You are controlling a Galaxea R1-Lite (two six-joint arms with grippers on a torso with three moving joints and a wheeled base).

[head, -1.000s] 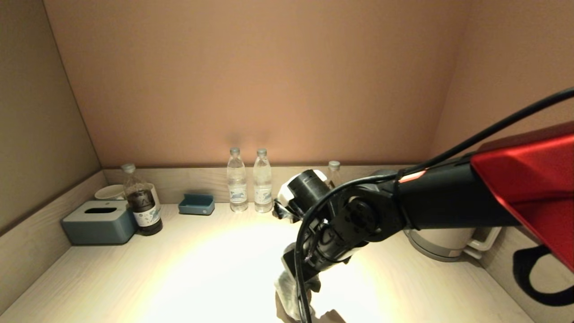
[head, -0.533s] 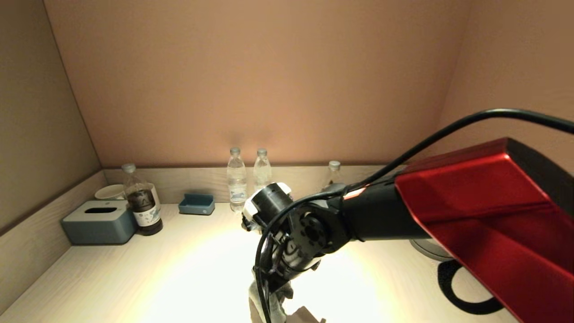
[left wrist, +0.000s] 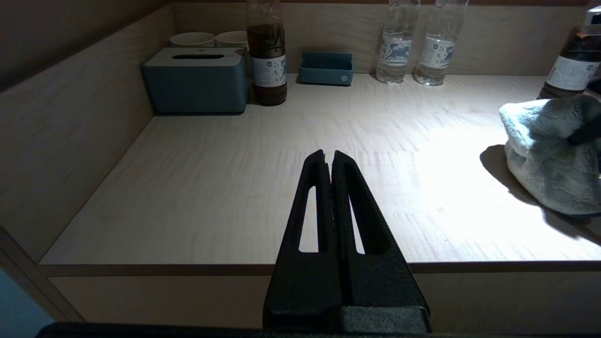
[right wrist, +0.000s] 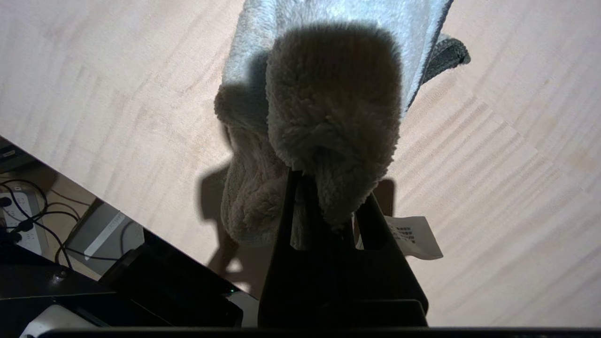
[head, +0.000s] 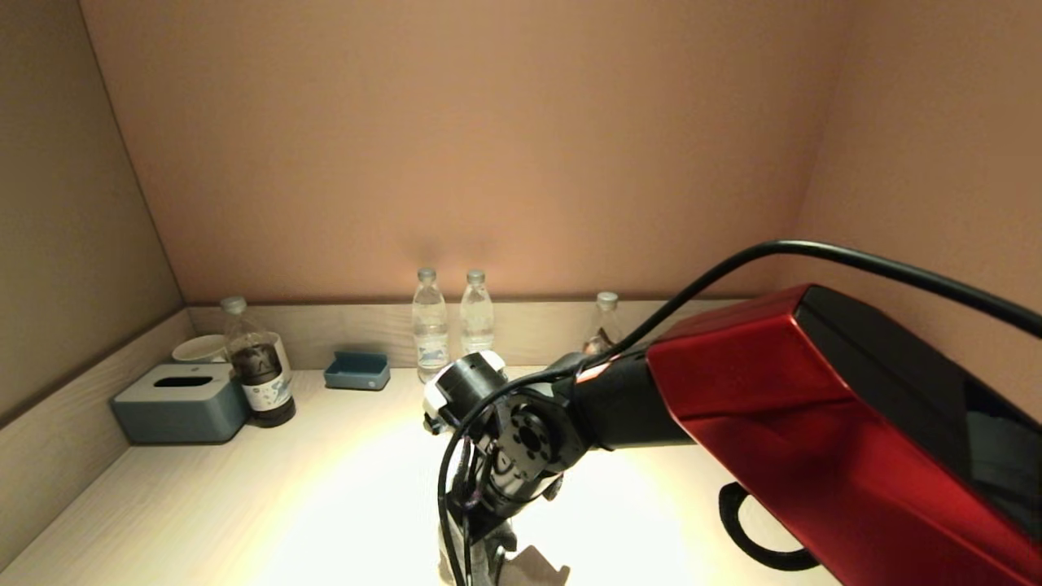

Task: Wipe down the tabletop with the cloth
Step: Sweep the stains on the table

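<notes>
A fluffy grey-white cloth (right wrist: 328,94) with a white label (right wrist: 413,237) hangs bunched over the light wooden tabletop (right wrist: 493,141) near its front edge. My right gripper (right wrist: 324,197) is shut on the cloth from above and holds it above the wood. In the head view the right gripper (head: 480,553) and a bit of cloth (head: 449,557) sit at the bottom centre, mostly hidden by the arm. My left gripper (left wrist: 328,157) is shut and empty, hovering by the front edge; the cloth (left wrist: 544,155) is off to its right.
Along the back wall stand a blue-grey tissue box (head: 181,402), a white cup (head: 199,348), a dark bottle (head: 259,366), a small blue tray (head: 356,370), two water bottles (head: 430,325) and another bottle (head: 602,321). Cables and a power strip (right wrist: 23,225) lie below the front edge.
My right arm has swept leftwards along the front of the table, carrying the cloth with it. The arm now hides the kettle at the right.
</notes>
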